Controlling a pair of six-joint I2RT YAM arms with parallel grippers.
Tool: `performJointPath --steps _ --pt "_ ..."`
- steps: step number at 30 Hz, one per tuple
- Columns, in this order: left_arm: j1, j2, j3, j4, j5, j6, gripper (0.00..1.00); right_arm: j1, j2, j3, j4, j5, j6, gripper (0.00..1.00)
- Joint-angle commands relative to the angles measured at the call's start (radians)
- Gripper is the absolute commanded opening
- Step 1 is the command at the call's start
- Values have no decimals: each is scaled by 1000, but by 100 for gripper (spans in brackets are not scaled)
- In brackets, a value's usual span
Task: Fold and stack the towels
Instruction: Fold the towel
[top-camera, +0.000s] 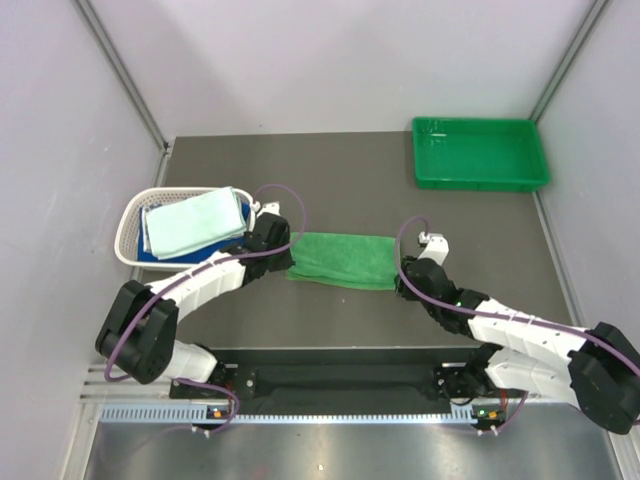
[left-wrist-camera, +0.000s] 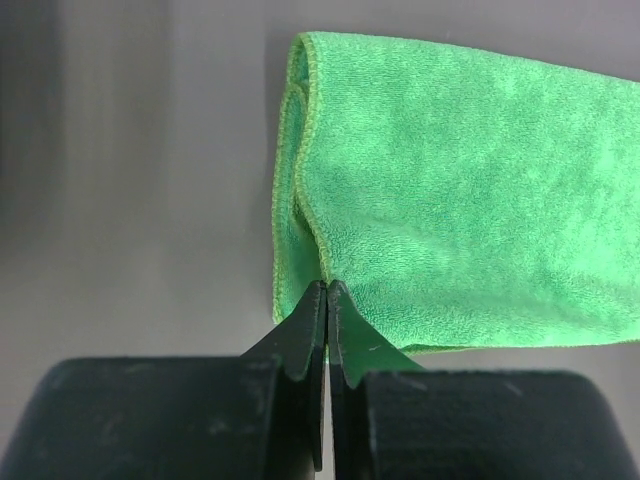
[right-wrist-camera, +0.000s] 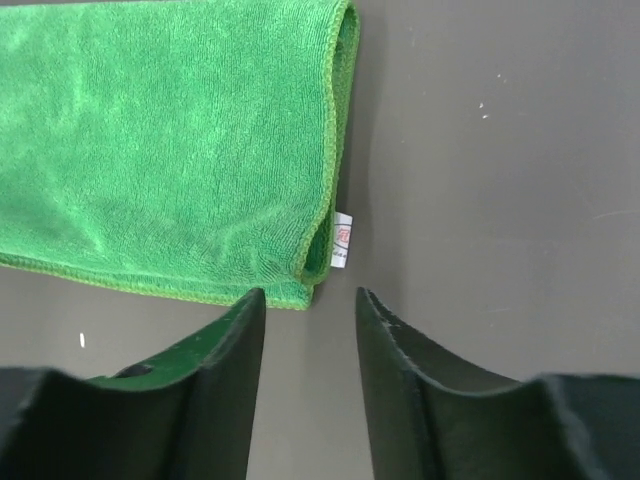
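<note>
The bright green towel (top-camera: 343, 260) lies folded into a long strip on the dark table. My left gripper (top-camera: 287, 260) is at its left end, and in the left wrist view (left-wrist-camera: 327, 287) its jaws are shut on the towel's (left-wrist-camera: 450, 200) folded edge, where a crease runs to the tips. My right gripper (top-camera: 400, 283) is open at the right end. In the right wrist view (right-wrist-camera: 308, 295) the towel's (right-wrist-camera: 170, 150) near corner and white label (right-wrist-camera: 342, 240) lie just ahead of the fingertips, untouched. A pale mint-white towel (top-camera: 195, 222) lies on a royal blue one (top-camera: 149, 256) in the basket.
The white lattice basket (top-camera: 127, 232) stands at the left edge of the table, close to my left arm. A rigid green plastic tray (top-camera: 480, 184) sits at the back right. Grey walls close in the left, right and far sides.
</note>
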Motion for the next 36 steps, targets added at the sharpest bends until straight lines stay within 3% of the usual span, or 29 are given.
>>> performJointPath --steps 1,5,8,11,12,15,23,25,26,29,36 --pt "-4 -32 39 -34 -51 23 0 15 1 31 7 15 -4 44" --pt "-4 -29 28 -34 -42 20 0 15 57 44 44 18 -2 50" --pt "-4 -32 1 -20 -27 14 0 15 117 43 88 14 2 48" --pt "-4 -37 -24 -8 -24 14 0 17 148 18 142 8 5 37" --pt "-4 -38 -29 -8 -16 15 0 15 154 11 142 4 9 26" --pt "-4 -37 -50 -3 -5 14 0 15 140 -3 136 -9 13 14" --pt "-4 -29 -104 32 29 -8 6 15 -39 24 30 -32 4 17" --pt "-4 -40 -102 31 39 -6 10 15 -58 64 -8 -37 -14 18" --pt "-5 -46 -101 28 48 -6 18 15 -55 79 -13 -39 -22 18" --pt "-5 -84 -86 12 50 -5 33 15 -4 135 9 -43 -59 22" --pt "-2 -89 -1 -37 -39 12 40 13 220 180 112 -69 -70 20"
